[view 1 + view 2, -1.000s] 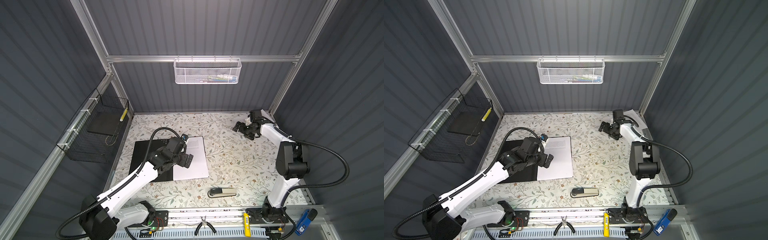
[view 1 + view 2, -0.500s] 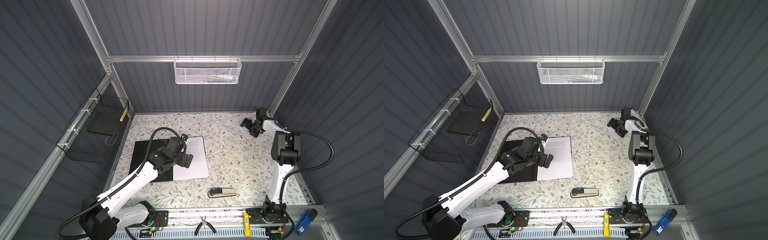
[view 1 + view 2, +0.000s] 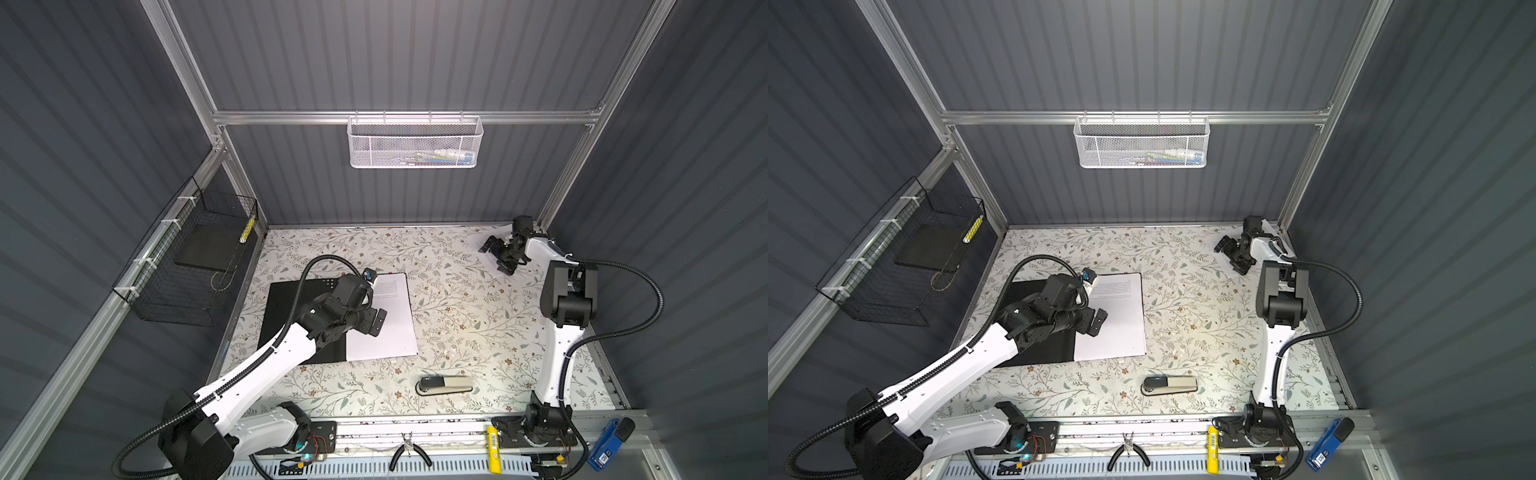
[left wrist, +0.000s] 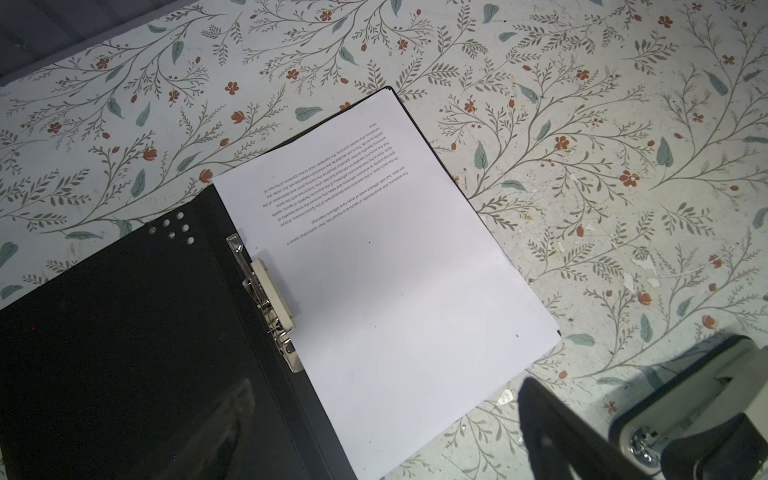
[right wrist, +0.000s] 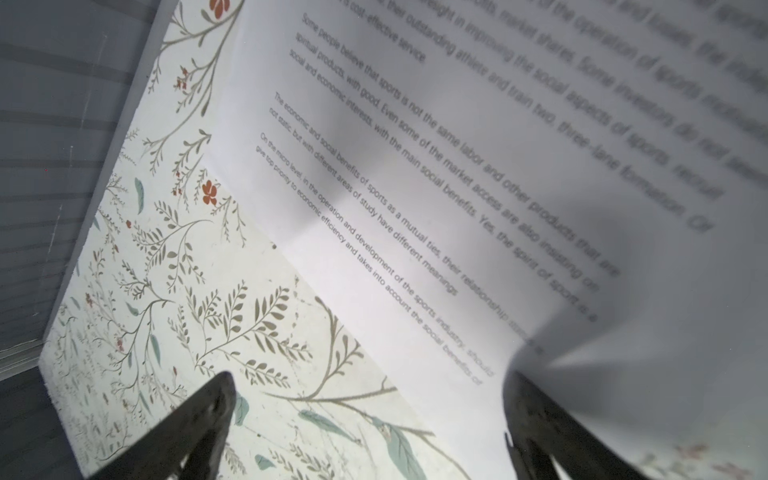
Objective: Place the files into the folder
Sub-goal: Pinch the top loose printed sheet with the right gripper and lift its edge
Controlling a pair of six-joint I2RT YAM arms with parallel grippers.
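Both top views: on the floral-print tabletop (image 3: 457, 299), at nine o'clock, you see the open thin black folder (image 3: 282, 297), with white printed sheets (image 3: 386, 328) on its three-o'clock half. Your left gripper (image 3: 376, 322) hovers over them, jaws spread. At two o'clock your right gripper (image 3: 496, 257) is likewise spread, and a loose printed sheet (image 5: 457, 166) curls against one finger. Grey stapler (image 3: 444, 384): six o'clock.
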